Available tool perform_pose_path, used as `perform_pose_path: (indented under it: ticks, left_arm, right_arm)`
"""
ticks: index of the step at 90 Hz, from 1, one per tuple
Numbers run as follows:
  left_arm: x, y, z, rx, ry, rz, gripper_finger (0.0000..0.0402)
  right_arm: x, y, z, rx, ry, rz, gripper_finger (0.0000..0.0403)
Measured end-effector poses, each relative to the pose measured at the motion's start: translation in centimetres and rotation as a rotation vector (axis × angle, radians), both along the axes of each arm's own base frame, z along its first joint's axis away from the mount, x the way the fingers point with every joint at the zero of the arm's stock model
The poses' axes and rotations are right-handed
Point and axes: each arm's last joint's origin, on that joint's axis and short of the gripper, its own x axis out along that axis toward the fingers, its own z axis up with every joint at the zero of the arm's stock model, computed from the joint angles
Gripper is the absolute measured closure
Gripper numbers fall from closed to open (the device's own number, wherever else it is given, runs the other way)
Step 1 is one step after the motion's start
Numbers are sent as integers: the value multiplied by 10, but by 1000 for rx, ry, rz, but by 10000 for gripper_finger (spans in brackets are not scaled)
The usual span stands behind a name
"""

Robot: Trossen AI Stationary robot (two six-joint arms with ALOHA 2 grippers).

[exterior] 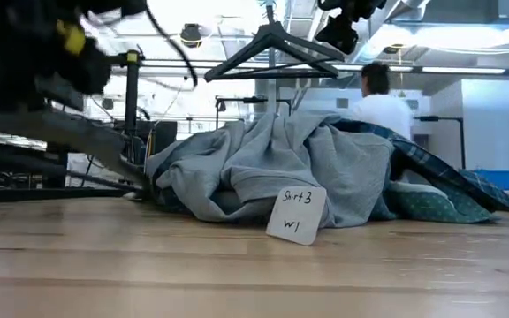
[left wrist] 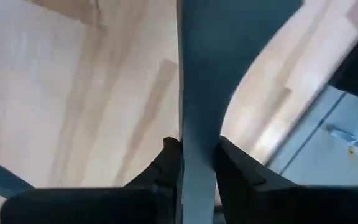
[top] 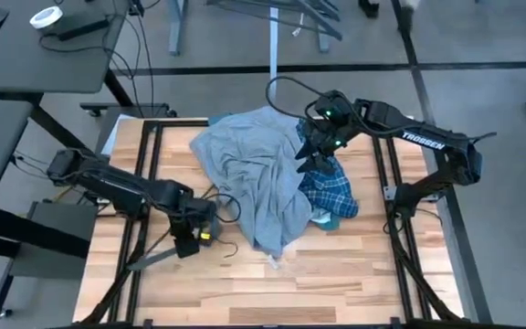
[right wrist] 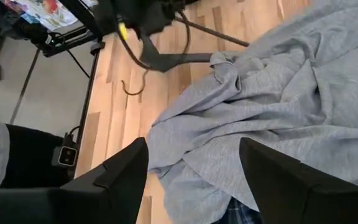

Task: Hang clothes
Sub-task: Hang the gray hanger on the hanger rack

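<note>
With the left hand (top: 186,239) clamped on a dark hanger (top: 150,259) beside the grey tee (top: 254,178), the open right hand (top: 319,157) above it should pinch only its collar.

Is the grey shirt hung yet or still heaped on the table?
Still heaped: the grey shirt lies crumpled on the table, atop the plaid shirt.

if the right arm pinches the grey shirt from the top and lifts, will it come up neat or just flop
Probably flop: the grey shirt lies crumpled in soft folds, so it should sag and drape. It overlaps the plaid shirt, which might drag along. The right end effector hovers open over the pile; the left end effector grips a hanger.
</note>
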Motion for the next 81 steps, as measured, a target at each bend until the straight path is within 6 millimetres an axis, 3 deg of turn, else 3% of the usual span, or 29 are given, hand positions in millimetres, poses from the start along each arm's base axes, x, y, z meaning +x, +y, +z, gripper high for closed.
perform_pose_path:
  ticks: [15, 25, 46, 59, 81]
  left_arm:
    - [4, -4, 67, -176, -201, -40, 356]
    - [1, -4, 110, -289, -328, -109, 356]
    - [-9, 1, 178, -286, -572, -178, 356]
    - [-13, 11, 194, -223, -585, -96, 356]
    - [-11, 12, 195, -186, -600, -103, 356]
  right_arm:
    - [-1, 0, 2, -63, -33, 47, 165]
    - [-1, 3, 14, -159, -145, 91, 165]
    - [10, -2, 23, -404, -332, 196, 165]
    - [26, 0, 20, -476, -403, 253, 165]
    - [61, 19, 9, -641, -509, 374, 165]
